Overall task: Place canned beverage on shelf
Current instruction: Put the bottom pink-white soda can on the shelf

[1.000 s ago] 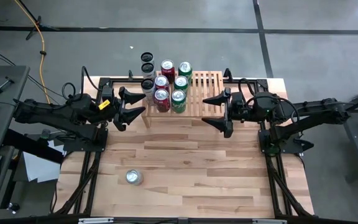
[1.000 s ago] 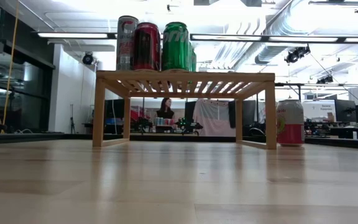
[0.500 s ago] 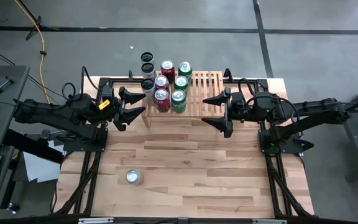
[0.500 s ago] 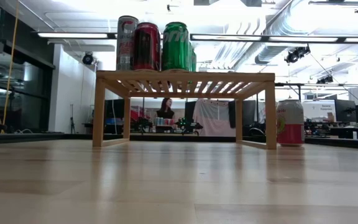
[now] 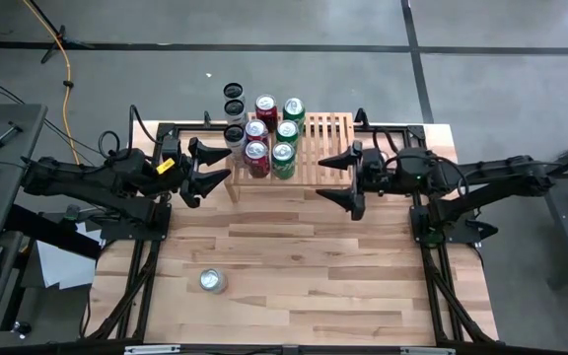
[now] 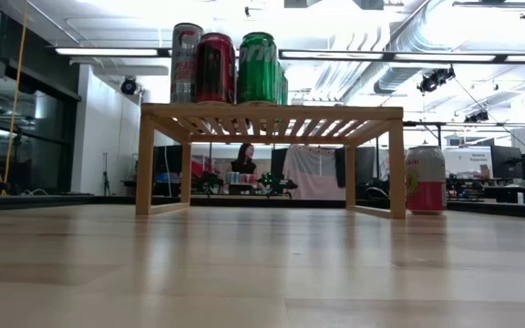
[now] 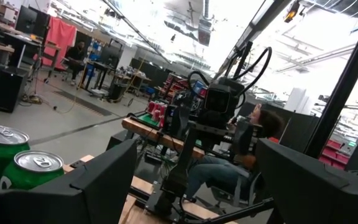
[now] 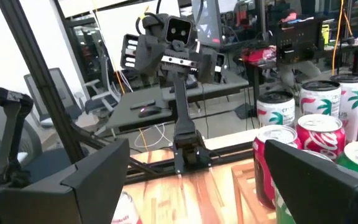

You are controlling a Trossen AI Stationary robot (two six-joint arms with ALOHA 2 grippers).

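The light-wood shelf (image 5: 325, 138) stands at the table's far edge. Its left part bears upright cans in black-and-white, red (image 5: 256, 153) and green (image 5: 282, 156) rows; its right slats are bare. One silver-topped can (image 5: 212, 281) stands alone on the table near left. A pink-and-white can (image 6: 425, 179) stands on the table beside the shelf's right leg. My left gripper (image 5: 223, 170) hovers open at the shelf's left end. My right gripper (image 5: 321, 177) hovers open near the shelf's right front corner. Both are raised, pointing about level toward each other, with nothing between the fingers.
Open tabletop (image 5: 304, 256) stretches in front of the shelf. Black frame rails (image 5: 146, 266) run along the table's left and right sides. People sit at desks in the room beyond the table (image 6: 242, 155).
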